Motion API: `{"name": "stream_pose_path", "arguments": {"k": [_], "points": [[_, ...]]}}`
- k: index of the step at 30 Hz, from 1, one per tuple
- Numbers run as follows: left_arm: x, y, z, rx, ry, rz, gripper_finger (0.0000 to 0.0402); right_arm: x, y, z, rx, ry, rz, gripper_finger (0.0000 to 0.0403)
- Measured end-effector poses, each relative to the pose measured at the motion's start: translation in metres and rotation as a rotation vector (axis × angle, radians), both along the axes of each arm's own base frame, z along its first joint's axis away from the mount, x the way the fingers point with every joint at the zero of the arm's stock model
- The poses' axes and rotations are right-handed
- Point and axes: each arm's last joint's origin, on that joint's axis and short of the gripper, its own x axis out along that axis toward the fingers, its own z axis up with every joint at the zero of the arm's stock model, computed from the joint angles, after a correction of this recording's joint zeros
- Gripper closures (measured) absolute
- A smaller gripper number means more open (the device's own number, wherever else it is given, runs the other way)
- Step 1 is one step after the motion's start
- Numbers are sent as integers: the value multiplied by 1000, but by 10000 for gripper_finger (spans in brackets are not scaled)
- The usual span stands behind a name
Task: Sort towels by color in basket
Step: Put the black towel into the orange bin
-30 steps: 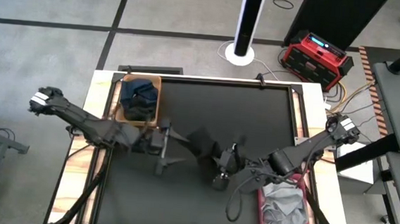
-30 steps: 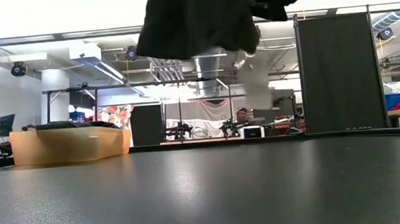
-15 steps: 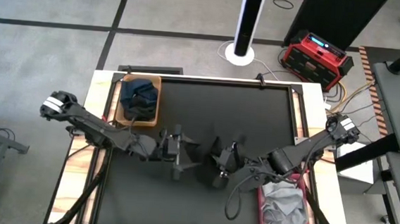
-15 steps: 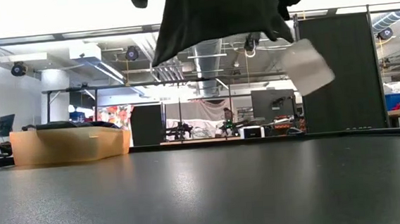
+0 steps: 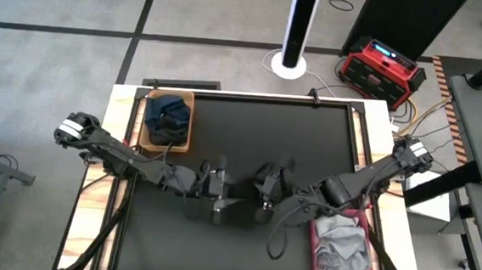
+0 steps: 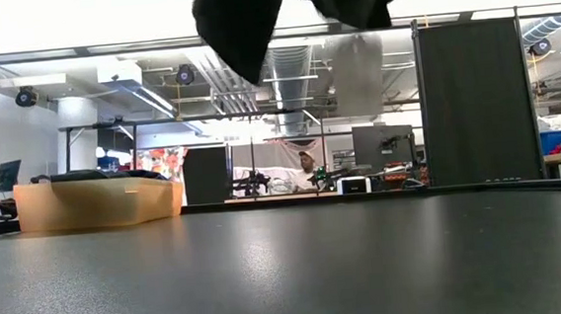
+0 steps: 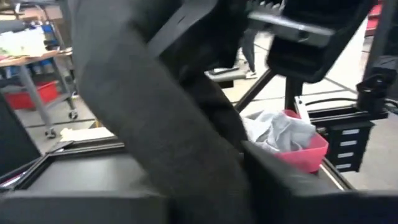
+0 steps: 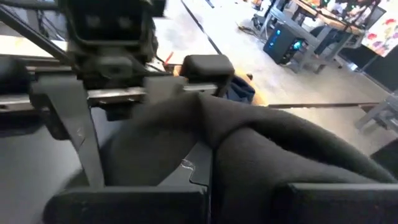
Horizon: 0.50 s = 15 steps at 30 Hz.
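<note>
A black towel (image 6: 290, 8) hangs high above the middle of the table between my two grippers, with its white tag (image 6: 358, 72) dangling below it. My left gripper (image 5: 227, 188) comes level from the table's left. The towel (image 7: 180, 143) fills the gap between its fingers. My right gripper (image 5: 264, 190) comes from the right and is shut on the same towel (image 8: 267, 149). The two grippers face each other closely. A navy towel (image 5: 170, 113) lies in the wooden basket (image 5: 146, 124), and grey towels (image 5: 339, 248) lie in the pink basket (image 5: 313, 242). My left gripper has a thick bunched band of the black towel (image 7: 193, 168) between its two fingers, coming level from the table's left. Which edge or how many layers cannot be told. The towel is lifted clear of the table. My right gripper pinches a bunched fold of the towel (image 8: 249, 143) between its shut fingers, slanting slightly down from the table's right. The cloth drapes over the fingers and hides the place of contact. The towel hangs clear of the table.
The wooden basket stands at the table's far left corner and the pink basket at its near right edge. The black mat (image 5: 250, 127) lies bare under and around the grippers. A red device (image 5: 382, 68) and a white pole base (image 5: 293, 64) stand on the floor beyond the table.
My left gripper has moved toward the table's right and down, close up to my right gripper, and now has the towel between its fingers. The towel's hanging part has drawn up into a tighter bunch, and its white tag has swung.
</note>
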Motion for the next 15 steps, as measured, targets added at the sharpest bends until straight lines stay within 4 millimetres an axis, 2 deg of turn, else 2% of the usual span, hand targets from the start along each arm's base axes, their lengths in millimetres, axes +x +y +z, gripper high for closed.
{"name": "stream_pose_path", "arguments": {"k": [2,4,9,15], "points": [[-1,0,2,7,-4,-23,354,1,-3,-1,-2,8,-8,394],[-2,-1,4,6,-12,-58,385,2,-4,-1,5,7,-12,394],[-6,-1,11,-4,-31,-82,396,-2,-9,2,15,22,-4,378],[-15,-1,24,-19,-74,-144,399,-15,-16,11,99,60,59,319]]}}
